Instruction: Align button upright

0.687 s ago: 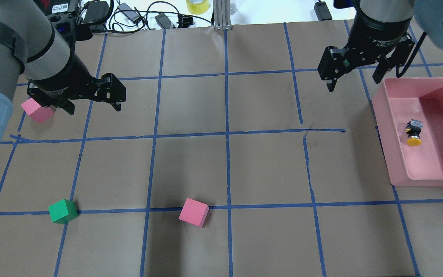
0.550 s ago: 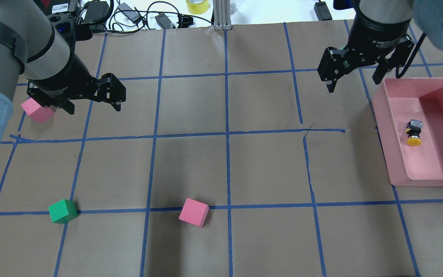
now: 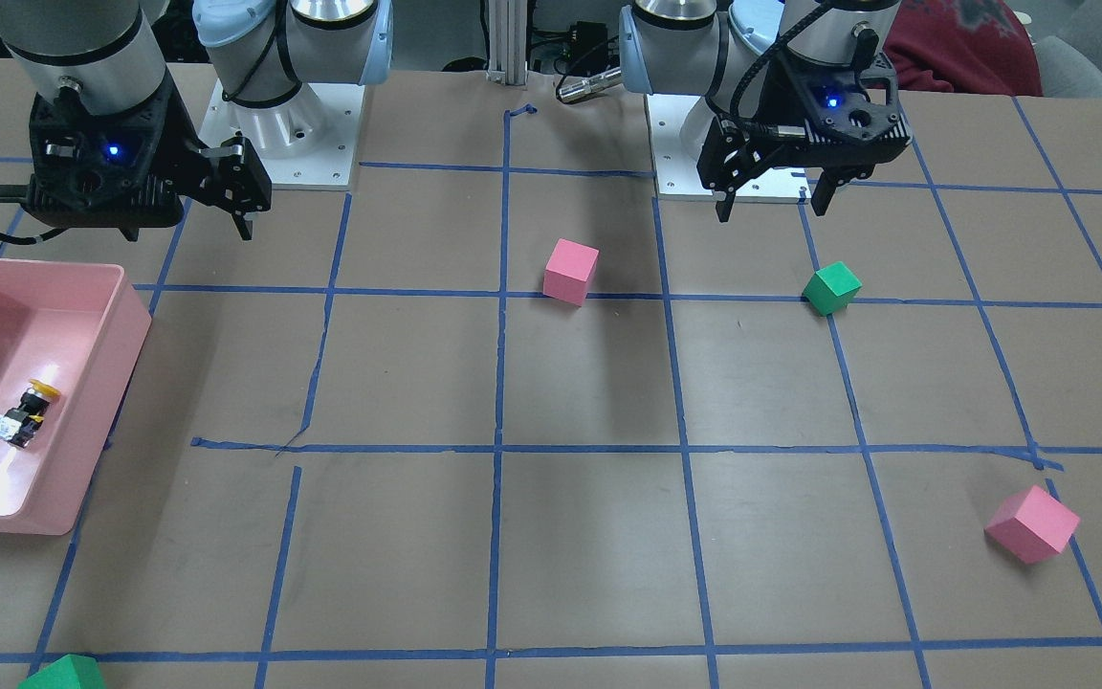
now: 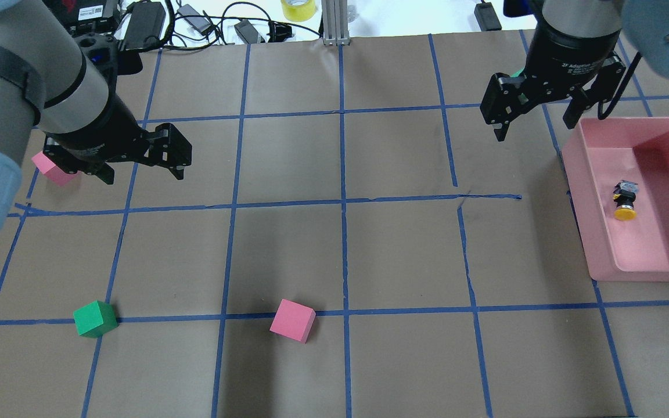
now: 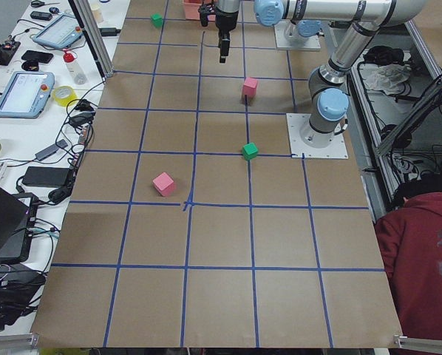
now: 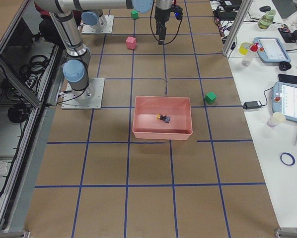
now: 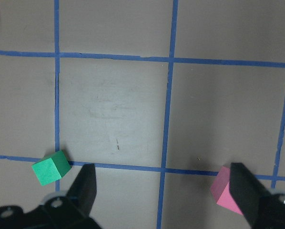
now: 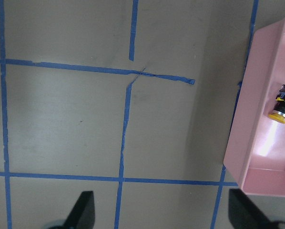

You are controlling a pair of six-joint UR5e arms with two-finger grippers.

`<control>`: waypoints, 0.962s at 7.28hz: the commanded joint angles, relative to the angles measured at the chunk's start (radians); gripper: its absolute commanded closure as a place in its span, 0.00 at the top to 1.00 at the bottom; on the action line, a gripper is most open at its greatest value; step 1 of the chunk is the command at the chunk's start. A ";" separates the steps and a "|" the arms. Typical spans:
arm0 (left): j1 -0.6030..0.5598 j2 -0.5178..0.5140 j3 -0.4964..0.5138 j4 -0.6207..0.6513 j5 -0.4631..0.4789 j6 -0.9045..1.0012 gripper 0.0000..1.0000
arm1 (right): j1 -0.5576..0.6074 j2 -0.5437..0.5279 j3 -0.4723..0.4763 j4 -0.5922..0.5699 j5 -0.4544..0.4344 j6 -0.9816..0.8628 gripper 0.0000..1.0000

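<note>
You will find the small push-button with the round yellow cap, black body and silvery base [image 4: 625,200] lying on its side on the floor of the pink plastic bin [image 4: 578,191], with the cap toward the robot's side. In the right side view it is only a dark speck [image 6: 164,118], and its base is too small to read in any view.

In the overhead view the left arm covers part of one pink foam cube [image 4: 50,166], and only a green sliver shows behind the right wrist. The front view cuts off a green foam cube [image 3: 61,675] at its bottom edge. The left wrist view hides a corner of another pink foam cube [image 7: 222,191] behind a finger. In the front view one finger of the right gripper is hidden behind its own housing.

The left gripper [image 4: 144,174] is spread wide, holds nothing and hangs over the brown paper. The right gripper [image 4: 533,129] is also spread wide and holds nothing. It hangs over the paper to the side of the bin and does not touch the bin or the push-button.
</note>
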 commanded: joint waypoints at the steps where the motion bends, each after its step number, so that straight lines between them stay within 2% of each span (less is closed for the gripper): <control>1: 0.000 0.001 0.000 0.000 -0.001 -0.001 1.00 | 0.000 0.002 0.000 -0.007 -0.003 0.000 1.00; 3: 0.000 0.001 0.000 0.003 -0.001 -0.001 1.00 | -0.002 0.002 0.006 0.002 -0.011 0.000 1.00; 4: 0.000 0.001 0.000 0.003 -0.001 -0.001 1.00 | -0.003 0.004 0.006 -0.004 -0.053 0.000 1.00; 7: 0.000 0.001 0.000 0.003 -0.001 -0.001 1.00 | -0.002 0.008 0.006 -0.010 -0.037 -0.003 1.00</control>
